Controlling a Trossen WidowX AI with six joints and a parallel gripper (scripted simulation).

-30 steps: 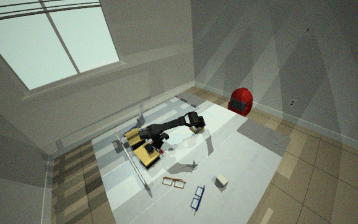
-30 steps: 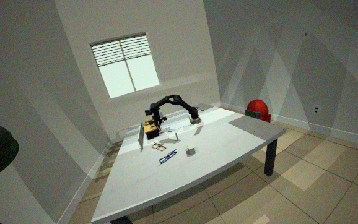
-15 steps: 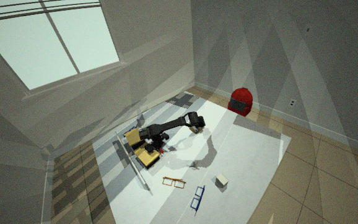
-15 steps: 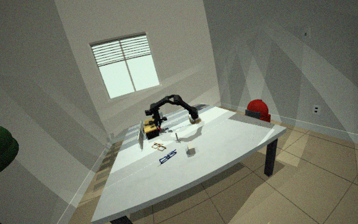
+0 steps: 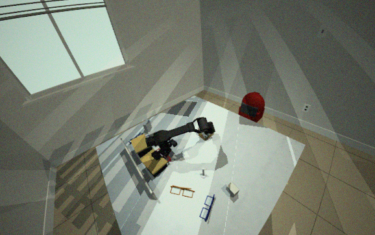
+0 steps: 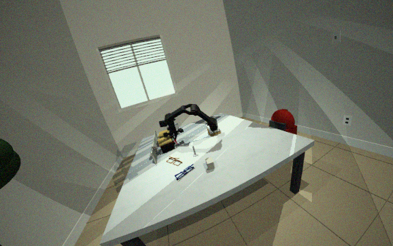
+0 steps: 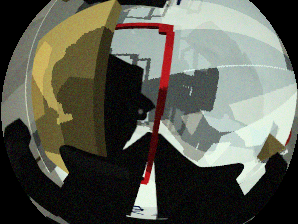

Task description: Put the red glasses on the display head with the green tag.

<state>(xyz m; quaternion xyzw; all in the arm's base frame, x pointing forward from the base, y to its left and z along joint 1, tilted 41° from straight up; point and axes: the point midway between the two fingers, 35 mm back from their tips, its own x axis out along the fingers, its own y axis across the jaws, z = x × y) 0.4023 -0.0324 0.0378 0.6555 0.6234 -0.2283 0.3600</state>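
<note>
Across the room, the pale counter [image 5: 259,156] [image 6: 255,153] carries the black arm [image 5: 176,131] [image 6: 204,117], reaching left toward two yellow-and-black display heads [image 5: 154,163] [image 6: 165,140] [image 7: 75,90]. Its gripper [image 5: 168,156] [image 6: 176,135] [image 7: 153,136] is closed on the red glasses [image 5: 169,158] [image 6: 175,140] [image 7: 165,75], in front of the heads. Nearer lie blue glasses [image 5: 212,202] [image 6: 183,172], orange glasses [image 5: 181,187] [image 6: 175,160] to their left, and a small cream block [image 5: 232,189] [image 6: 209,164] to their right.

Looked down from high up in the top view, tilted, with the table [image 5: 259,156] [image 6: 238,180] low in the middle. Looked from farther out and lower in the exterior view, toward the window [image 5: 58,42] [image 6: 136,73], upper left in both. Shared the table and red helmet [image 5: 254,105] [image 6: 283,119], right of the middle. Sat very close in the wrist view, with red glasses [image 7: 165,80] down the middle.
</note>
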